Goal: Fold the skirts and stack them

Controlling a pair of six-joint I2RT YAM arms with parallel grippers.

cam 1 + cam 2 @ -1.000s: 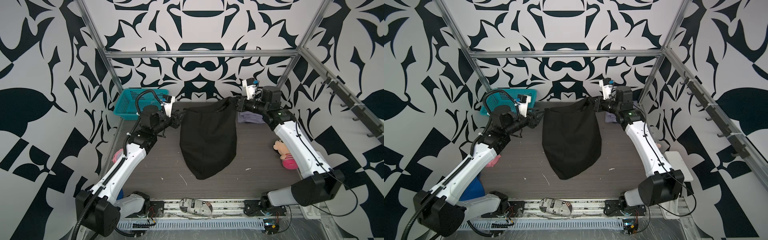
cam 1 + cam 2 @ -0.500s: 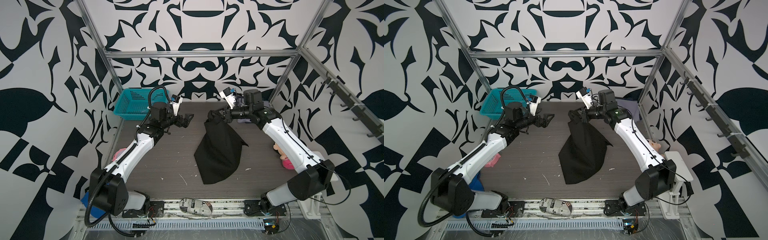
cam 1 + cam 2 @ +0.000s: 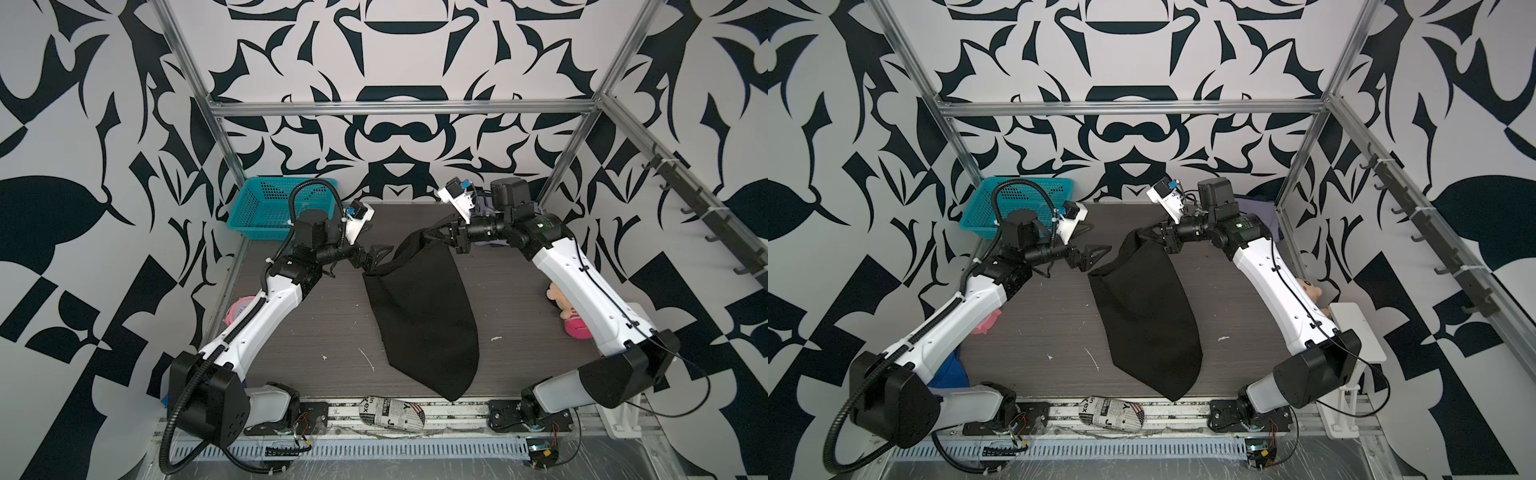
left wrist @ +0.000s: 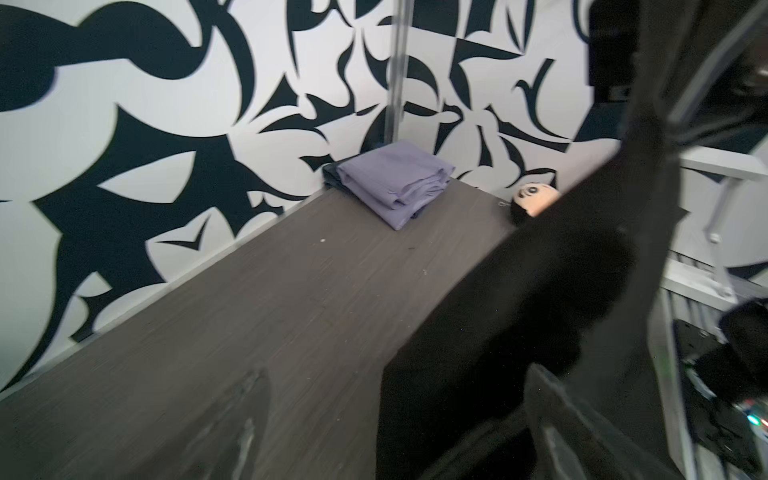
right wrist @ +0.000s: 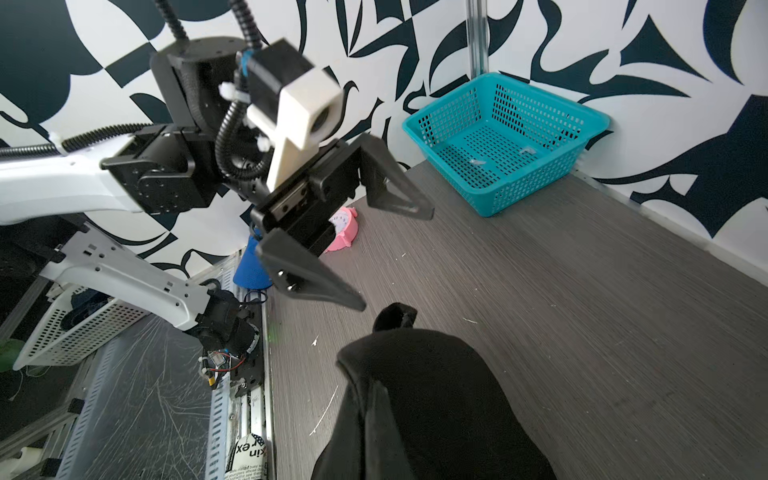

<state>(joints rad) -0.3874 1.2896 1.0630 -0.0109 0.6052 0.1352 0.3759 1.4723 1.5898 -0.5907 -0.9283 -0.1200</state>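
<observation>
The black skirt (image 3: 419,316) lies lengthwise on the middle of the table, its far end lifted. My right gripper (image 3: 430,237) is shut on that end's right corner, and cloth hides its jaws in the right wrist view. My left gripper (image 3: 376,257) stands open just beside the skirt's free left corner (image 5: 395,311), holding nothing. Its two fingers (image 5: 316,274) are spread wide in the right wrist view. The folded lavender skirt (image 4: 395,183) rests on the dark denim skirt (image 4: 330,176) in the far right corner.
A teal basket (image 3: 270,208) stands at the far left corner. A pink clock (image 3: 237,311) sits by the left edge and a plush doll (image 3: 561,299) by the right edge. A newspaper-print bundle (image 3: 392,411) lies on the front rail.
My left gripper let go of the black skirt's corner and opened. The right gripper swung the skirt toward the middle. The open left gripper has now come up to the free corner.
</observation>
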